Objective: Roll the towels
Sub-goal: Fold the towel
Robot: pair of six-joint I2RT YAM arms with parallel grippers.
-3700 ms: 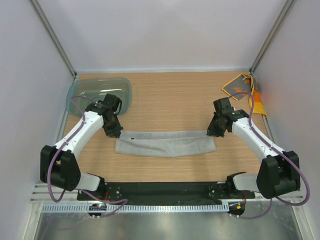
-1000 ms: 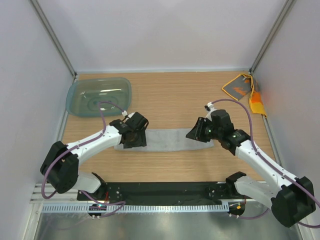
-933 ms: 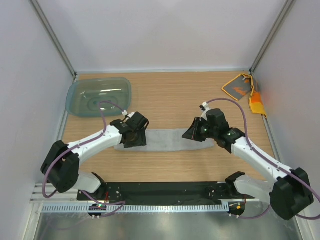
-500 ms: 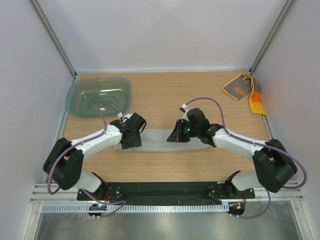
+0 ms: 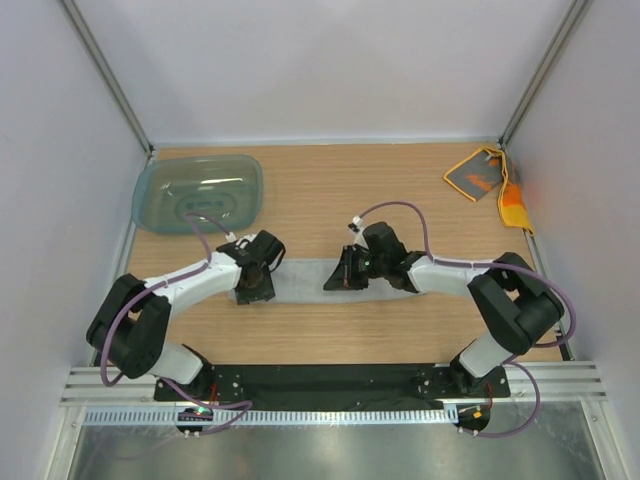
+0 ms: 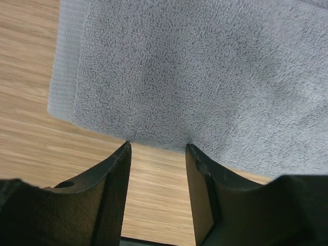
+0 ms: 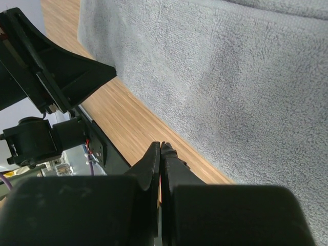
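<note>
- Left pincer (image 6: pixel 158 148): how does it stand?
- It is about half open, with nothing between its fingers. The left wrist view shows both tips at the near edge of the grey towel (image 5: pixel 300 279), close to its left end. Bare wood shows in the gap between them.
- And the right pincer (image 7: pixel 161 147)?
- It is closed tight, finger against finger, with no cloth visibly caught. From above it sits low over the middle of the grey strip. Its own camera shows the tips just off the towel's near edge, over the counter (image 5: pixel 330 200).
- Where are the towels?
- The grey towel lies flat as a long, narrow strip across the middle of the counter, between the two arms, and is not yet rolled. The orange towel (image 5: pixel 478 178) lies unrolled in the far right corner, well apart. A teal tub (image 5: pixel 198 190) sits at the far left.
- Which step is this?
- Most likely the very start of rolling the grey towel, with both pincers lined up along its near edge.
- What does the next move call for?
- Probably turning one end over onto itself while the rest is kept from sliding. The cloth is soft, so a loose first turn would likely give a slack roll.
</note>
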